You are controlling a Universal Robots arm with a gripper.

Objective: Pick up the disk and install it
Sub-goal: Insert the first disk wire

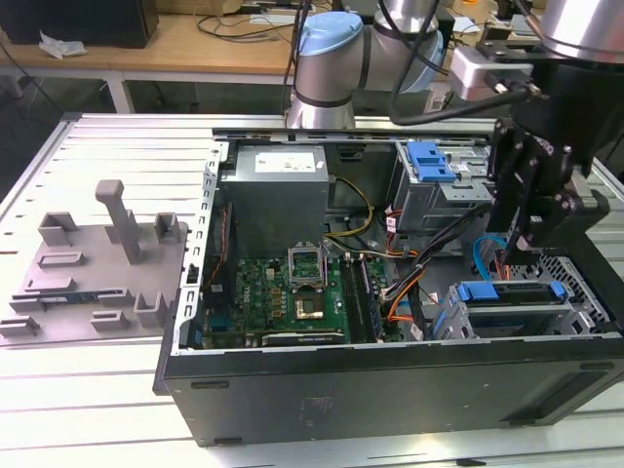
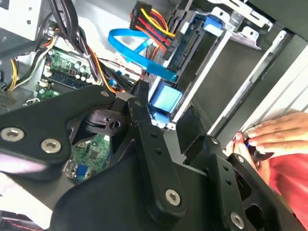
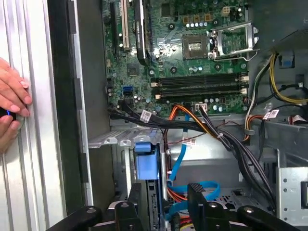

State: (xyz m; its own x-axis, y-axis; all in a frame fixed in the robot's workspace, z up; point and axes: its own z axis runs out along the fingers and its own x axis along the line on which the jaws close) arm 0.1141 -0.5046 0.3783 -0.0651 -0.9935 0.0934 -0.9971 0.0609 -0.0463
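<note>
The disk (image 1: 512, 292) stands on edge in the drive bay at the front corner of the open computer case (image 1: 390, 375), on the exterior view's right, with its bright blue carrier frame on top. My black gripper (image 1: 517, 255) hangs just above it, apart from it. In both wrist views the blue carrier end (image 3: 144, 161) (image 2: 163, 98) lies between the two spread fingers, and the gripper (image 3: 166, 199) (image 2: 168, 122) is open and holds nothing.
A flat blue cable (image 3: 202, 187) and bundled wires (image 3: 240, 149) run close beside the bay. Motherboard (image 1: 283, 292), grey power supply (image 1: 278, 190) and a blue latch piece (image 1: 429, 161) sit inside the case. A person's hand (image 3: 12, 106) rests on the table beside the case. A grey fixture (image 1: 97, 263) lies on the exterior view's left.
</note>
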